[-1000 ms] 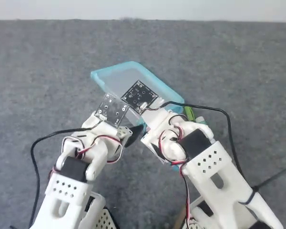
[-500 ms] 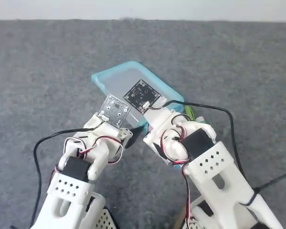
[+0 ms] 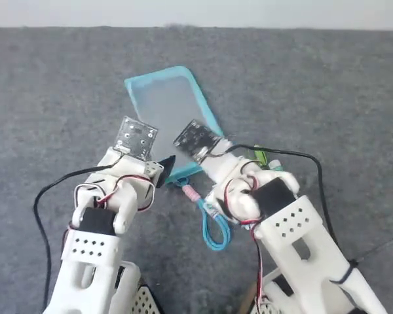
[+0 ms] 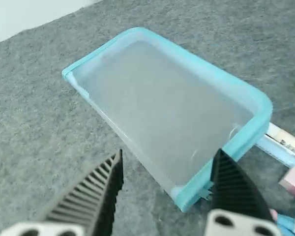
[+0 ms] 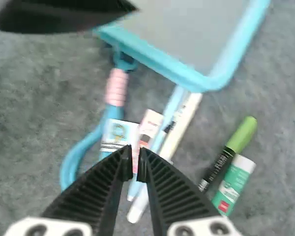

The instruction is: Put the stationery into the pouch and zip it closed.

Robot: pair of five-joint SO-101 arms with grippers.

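1. The pouch (image 3: 167, 108) lies flat near the middle of the grey table (image 3: 327, 85). It is see-through and has a light blue edge.
2. The left claw (image 4: 169, 167) is open wide. It hangs just over the end of the pouch that points to the near edge of the table. It holds nothing.
3. The right claw (image 5: 133, 153) is almost shut. There is only a thin crack between its two fingers.
4. The stationery lies under the right claw. It is on the table just beside the pouch, on the side toward the right edge.
5. There is a white pen (image 5: 179, 130). A light blue pen (image 5: 169, 110) touches it. A small pink and white block (image 5: 148, 129) lies next to them.
6. A green marker (image 5: 233, 145) and a green and white tube (image 5: 230, 186) lie side by side, a bit closer to the right edge.
7. A blue loop strap (image 3: 215, 230) with a pink bead (image 3: 191, 193) comes off the near corner of the pouch. It lies on the table toward the near edge.
8. All the stationery is outside the pouch.
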